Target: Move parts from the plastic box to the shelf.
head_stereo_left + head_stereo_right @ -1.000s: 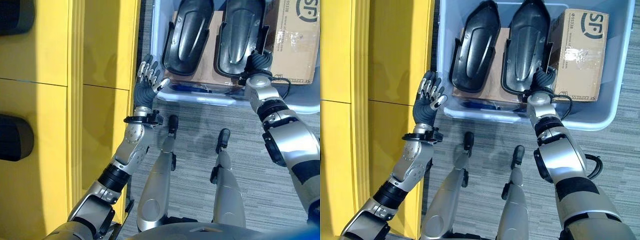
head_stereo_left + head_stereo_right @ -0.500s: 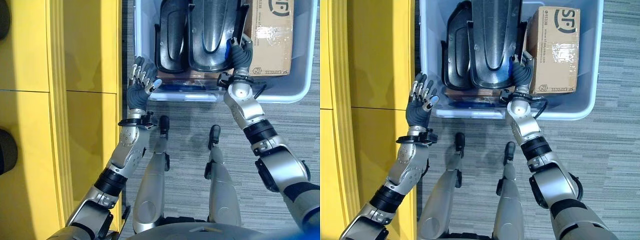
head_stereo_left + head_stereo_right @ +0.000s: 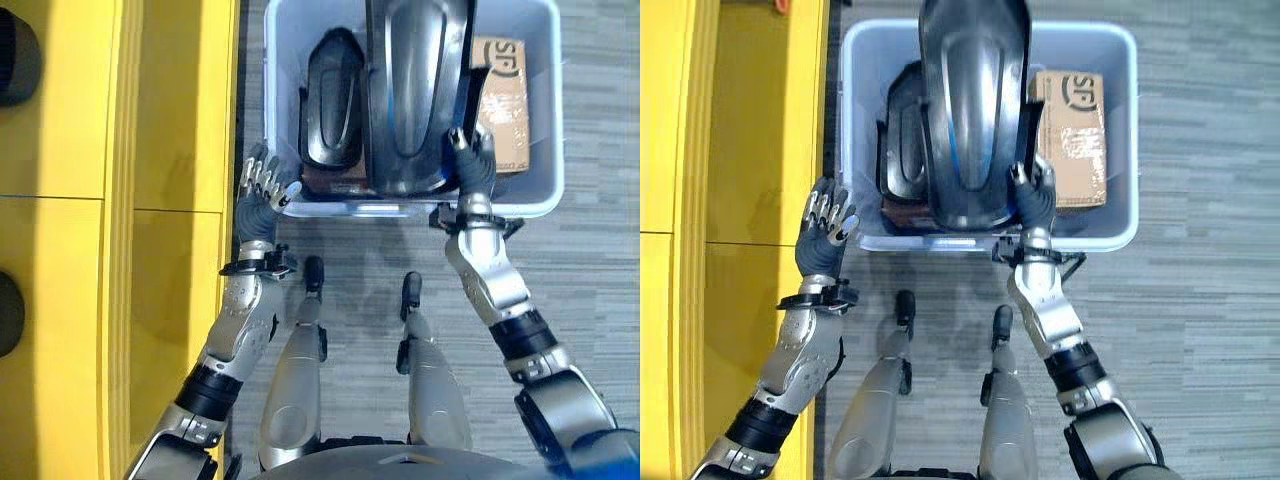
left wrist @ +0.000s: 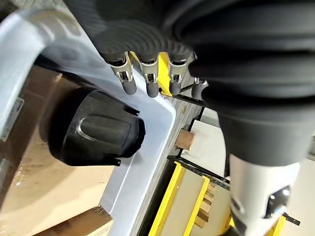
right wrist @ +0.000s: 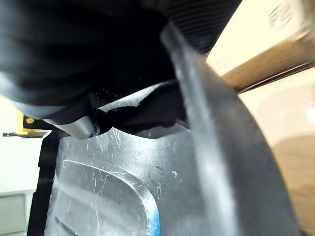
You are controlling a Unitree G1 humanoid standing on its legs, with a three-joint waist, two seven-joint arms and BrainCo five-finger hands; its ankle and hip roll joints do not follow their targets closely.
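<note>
While the right hand [image 3: 1033, 203] grips one part [image 3: 973, 110] above the box [image 3: 1110, 235], another part [image 3: 333, 100] lies inside, left hand [image 3: 258, 195] spread beside it.

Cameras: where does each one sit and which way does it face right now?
Left eye, right eye: head, looking down at the pale plastic box, yellow shelf, both arms.
Left wrist: along the left hand, straight fingers over the box rim, second black moulded part inside.
Right wrist: against the lifted black moulded part, cardboard box beyond.
Shared: lifted part, right hand gripping it.
</note>
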